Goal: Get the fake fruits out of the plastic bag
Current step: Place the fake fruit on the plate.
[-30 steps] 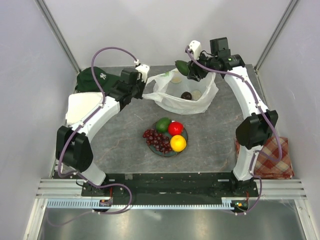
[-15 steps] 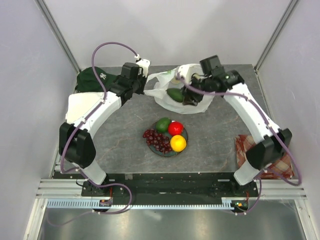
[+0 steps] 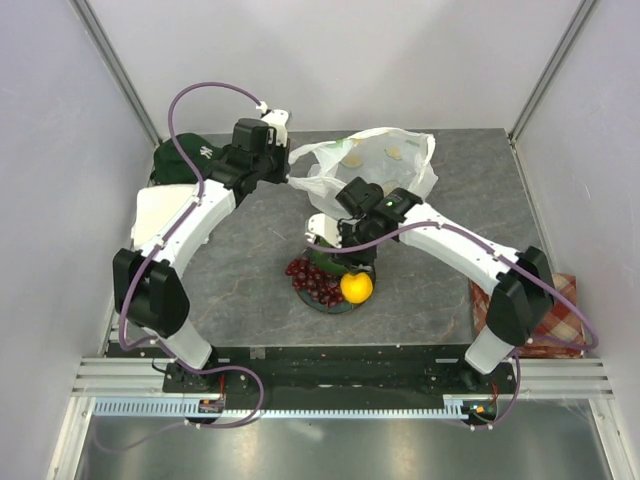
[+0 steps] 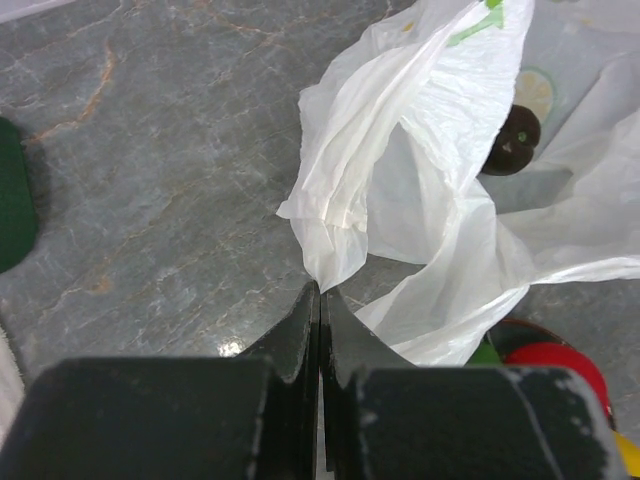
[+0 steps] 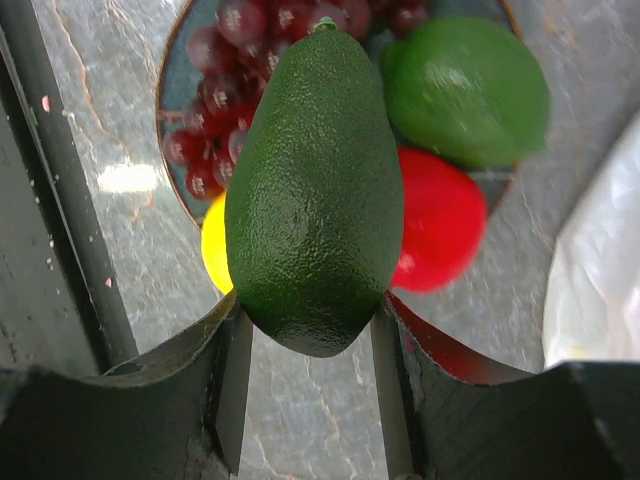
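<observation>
We look down on a grey, marble-veined tabletop (image 3: 240, 270) boxed in on three sides by plain white walls (image 3: 330, 60), with bare aluminium posts (image 3: 115, 70) slanting up from its two far corners. Soft, even light falls across the stone pattern, leaving a pale glare (image 5: 126, 178) on its surface. Along the near edge we see a black base plate (image 3: 340, 362), a slotted aluminium rail (image 3: 340, 385) and a brushed metal sheet (image 3: 330, 445) beyond it.
</observation>
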### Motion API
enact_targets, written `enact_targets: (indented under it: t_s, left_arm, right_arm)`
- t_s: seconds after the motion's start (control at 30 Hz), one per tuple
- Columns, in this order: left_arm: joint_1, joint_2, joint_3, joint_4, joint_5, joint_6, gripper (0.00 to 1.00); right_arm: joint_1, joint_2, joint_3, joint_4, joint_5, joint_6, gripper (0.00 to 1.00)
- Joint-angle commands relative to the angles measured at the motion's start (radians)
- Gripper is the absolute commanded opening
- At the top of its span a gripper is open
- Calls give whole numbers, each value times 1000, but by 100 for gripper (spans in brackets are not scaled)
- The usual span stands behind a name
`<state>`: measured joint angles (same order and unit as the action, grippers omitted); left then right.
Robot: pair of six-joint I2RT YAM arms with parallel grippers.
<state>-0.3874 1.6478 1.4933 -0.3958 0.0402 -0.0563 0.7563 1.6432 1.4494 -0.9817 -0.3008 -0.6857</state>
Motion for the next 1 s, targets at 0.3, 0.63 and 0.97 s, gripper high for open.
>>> enact_targets:
  t_s: [0.3,0.63,0.97]
  left_arm:
    - [7,-98,33,6,52,-40,3]
    - [7,-94,62,12,78,-45,3]
    - [7,-62,68,17,107,-56,3]
  right_arm:
    - [71,162,88,101,175,20,36]
    - [74,171,81,100,197,26,70]
    - [68,124,402,-60,215,101,98]
